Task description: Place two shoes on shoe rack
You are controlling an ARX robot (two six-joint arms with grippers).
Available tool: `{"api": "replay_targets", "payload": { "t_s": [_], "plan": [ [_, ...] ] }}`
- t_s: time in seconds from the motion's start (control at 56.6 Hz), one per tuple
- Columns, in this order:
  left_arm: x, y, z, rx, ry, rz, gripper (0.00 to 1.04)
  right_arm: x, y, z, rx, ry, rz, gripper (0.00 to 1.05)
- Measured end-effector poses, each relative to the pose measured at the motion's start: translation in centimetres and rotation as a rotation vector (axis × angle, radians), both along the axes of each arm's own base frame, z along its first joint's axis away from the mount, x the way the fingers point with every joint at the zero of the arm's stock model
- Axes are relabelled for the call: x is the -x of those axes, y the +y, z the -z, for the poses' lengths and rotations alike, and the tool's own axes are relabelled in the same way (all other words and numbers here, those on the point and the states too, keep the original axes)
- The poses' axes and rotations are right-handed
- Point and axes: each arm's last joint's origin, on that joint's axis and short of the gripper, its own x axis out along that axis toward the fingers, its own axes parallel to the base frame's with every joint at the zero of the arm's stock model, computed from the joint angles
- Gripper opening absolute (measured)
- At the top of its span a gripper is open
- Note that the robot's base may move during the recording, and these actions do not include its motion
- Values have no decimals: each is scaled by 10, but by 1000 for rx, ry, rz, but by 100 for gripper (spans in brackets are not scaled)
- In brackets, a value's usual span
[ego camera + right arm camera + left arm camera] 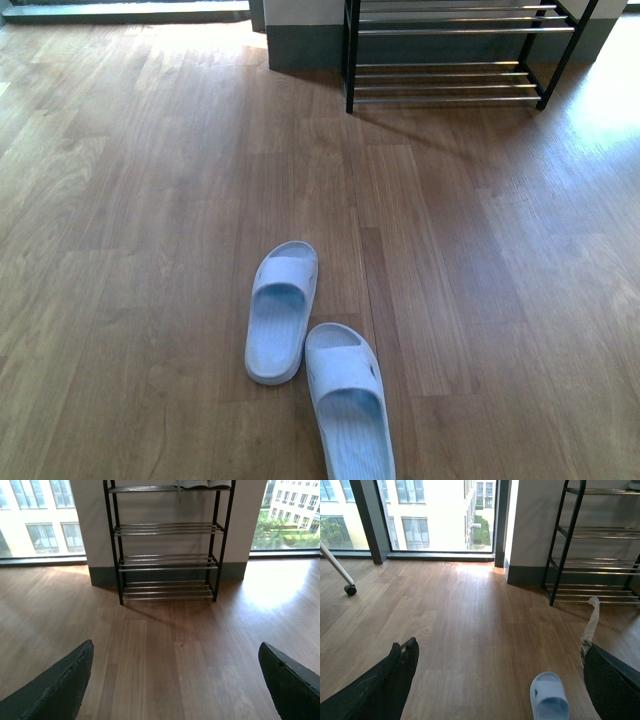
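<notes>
- The floor (150,200) is wood plank and carries every item. There is no counter.
- The shoe rack (450,86) stands at the far side against the wall base, well apart from the slides. The right wrist view has it square ahead, which suggests that arm is lined up for delivery. A pale item on the top tier is cut off by the frame and cannot be identified.
- The far slide (280,315) lies sole down on the floor. Its long axis runs away from the robot, with the toe toward the rack and leaning slightly right.
- The near slide (347,400) also lies sole down, set closer to the robot, with its toe just beside the other's heel. The toe faces the rack and leans slightly left, so the two toes converge. The heel is out of frame.
- Neither slide is on the rack yet.
- The left gripper (502,690) has its fingers spread wide and holds nothing. One slide shows low between them, so the gripper is judged to be staged for a first pick.
- The right gripper (175,685) also has its fingers spread and holds nothing. It is over bare floor, facing the rack.
</notes>
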Motion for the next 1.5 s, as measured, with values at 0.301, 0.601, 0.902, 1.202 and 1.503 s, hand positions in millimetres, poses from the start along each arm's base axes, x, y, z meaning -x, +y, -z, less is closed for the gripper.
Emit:
{"api": "replay_targets", "payload": {
  "t_s": [0.301,0.601,0.902,1.202,1.503],
  "plan": [
    [0,0,0,0,0,-1,95,0,0,0,0,0,0,96],
    [-27,13,-14,142,215,-349,95,0,0,0,0,0,0,96],
    [-155,27,8,-82,485,-216,95,0,0,0,0,0,0,96],
    [-239,-10,118,-293,828,109,95,0,0,0,0,0,0,96],
    [-288,-77,244,-550,915,450,95,0,0,0,0,0,0,96]
  ]
}}
